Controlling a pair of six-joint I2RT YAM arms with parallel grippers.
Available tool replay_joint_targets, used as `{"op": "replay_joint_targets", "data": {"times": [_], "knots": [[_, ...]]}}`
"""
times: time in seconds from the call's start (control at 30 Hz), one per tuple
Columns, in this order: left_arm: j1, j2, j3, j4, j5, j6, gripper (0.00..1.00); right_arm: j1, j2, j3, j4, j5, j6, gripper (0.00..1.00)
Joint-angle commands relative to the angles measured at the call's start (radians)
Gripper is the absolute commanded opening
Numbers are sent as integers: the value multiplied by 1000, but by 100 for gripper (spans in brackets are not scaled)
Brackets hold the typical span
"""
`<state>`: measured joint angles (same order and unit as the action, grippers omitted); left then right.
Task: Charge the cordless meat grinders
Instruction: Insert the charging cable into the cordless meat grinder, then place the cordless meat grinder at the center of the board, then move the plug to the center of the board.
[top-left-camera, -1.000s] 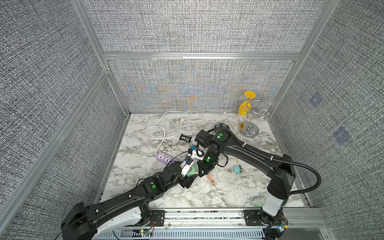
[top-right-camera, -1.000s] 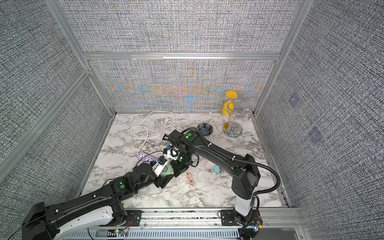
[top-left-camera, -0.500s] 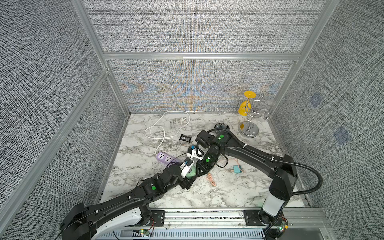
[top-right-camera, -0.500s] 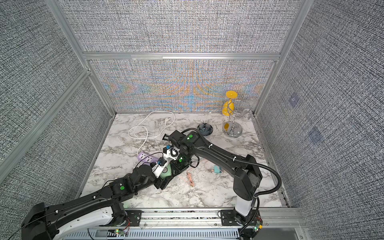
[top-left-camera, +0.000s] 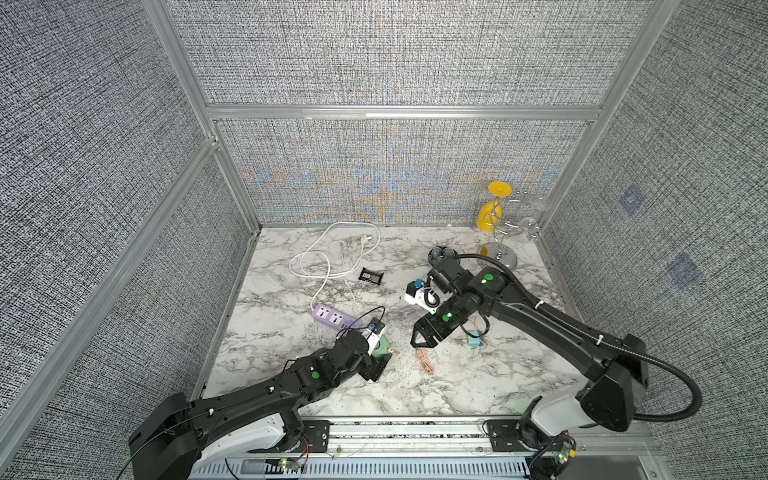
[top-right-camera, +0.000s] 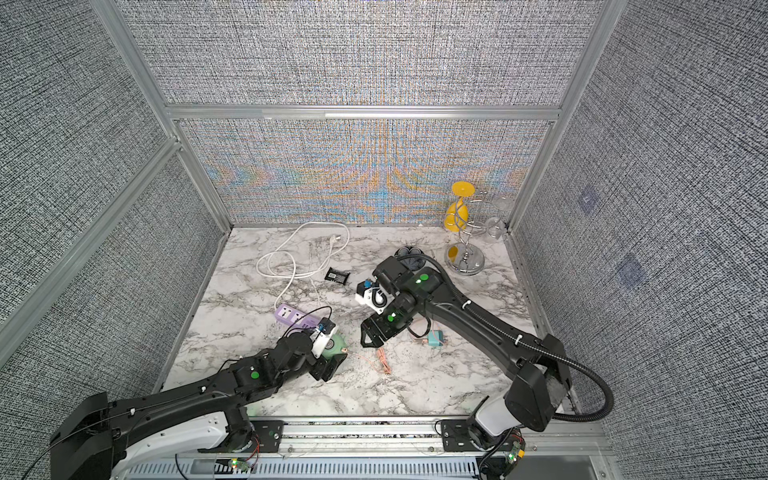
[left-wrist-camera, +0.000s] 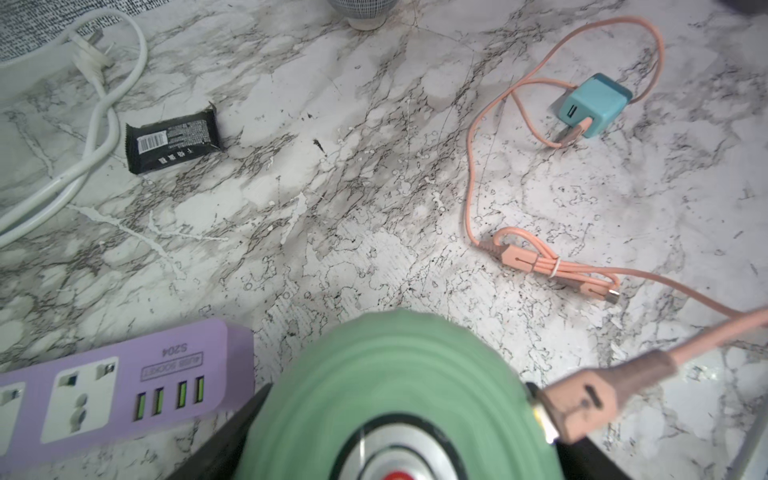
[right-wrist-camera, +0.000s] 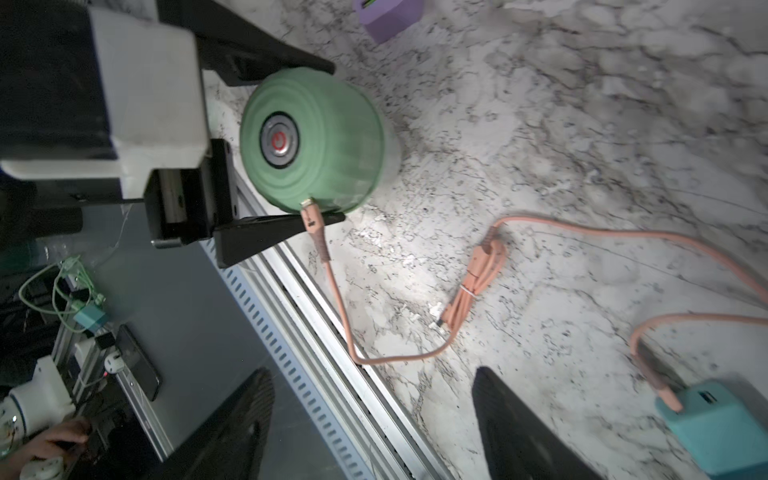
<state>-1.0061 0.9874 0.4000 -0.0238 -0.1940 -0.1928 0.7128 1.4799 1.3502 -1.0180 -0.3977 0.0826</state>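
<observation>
**While the left claw (right-wrist-camera: 337, 143) clamps the meat grinder (top-left-camera: 383, 345), the right claw (right-wrist-camera: 372, 374) stands released**

Where the left claw's two fingers (right-wrist-camera: 266, 239) press on opposite sides of its green dome, the meat grinder sits upright on the marble surface (top-left-camera: 415, 395). It is grasped, not lifted. The ringed button (right-wrist-camera: 279, 140) on top of the dome shows a red power mark.

Just beside one of those fingers, the plug of a pink cable (right-wrist-camera: 336, 299) is seated in the dome's side.

The purple power strip (left-wrist-camera: 124, 386) lies just beside the left claw, on its far side. One end of the strip is close to the grinder.

Between the two claws, the cable crosses the surface past a tied bundle (right-wrist-camera: 473, 286) of its own slack.

The right claw is apart from the grinder and raised off the surface. Its jaws are spread wide with nothing between them.

Just beyond the right claw, the teal adapter (right-wrist-camera: 715, 432) lies on the surface, well apart from the power strip. The cable's other end is plugged into the adapter.

Farther out from both claws are a black packet (top-left-camera: 371, 275) and then the looped white cord (top-left-camera: 316, 266) of the strip.
</observation>
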Motion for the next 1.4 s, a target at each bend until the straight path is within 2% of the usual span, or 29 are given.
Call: {"op": "replay_joint_targets", "data": {"times": [0.0,0.03,0.1,0.17,0.23,0.37,0.6,0.8,0.9,1.13,1.37], "knots": [[0,25,1,35,-55,-32,48,-53,-21,-34,51,73,85,74],[0,35,2,31,-62,-36,52,-67,-17,-47,59,92,100,73],[-1,47,3,26,-84,-51,64,-98,3,-80,86,97,121,72],[-1,51,0,28,-100,-56,70,-119,28,-121,127,108,142,72],[0,52,-1,29,-120,-64,82,-142,57,-152,168,120,161,72],[0,24,-7,21,-142,-81,99,-176,104,-194,236,151,184,72],[-1,-124,2,-81,-157,-88,99,-196,188,-204,269,240,183,70],[0,-227,36,-191,-142,-126,99,-204,201,-228,258,283,159,70],[-1,-248,62,-241,-116,-140,99,-215,190,-245,259,287,157,71],[0,-276,167,-347,-133,-174,99,-262,156,-286,256,302,160,75],[-1,-227,237,-318,-92,-128,99,-313,145,-316,264,305,148,77]]}}
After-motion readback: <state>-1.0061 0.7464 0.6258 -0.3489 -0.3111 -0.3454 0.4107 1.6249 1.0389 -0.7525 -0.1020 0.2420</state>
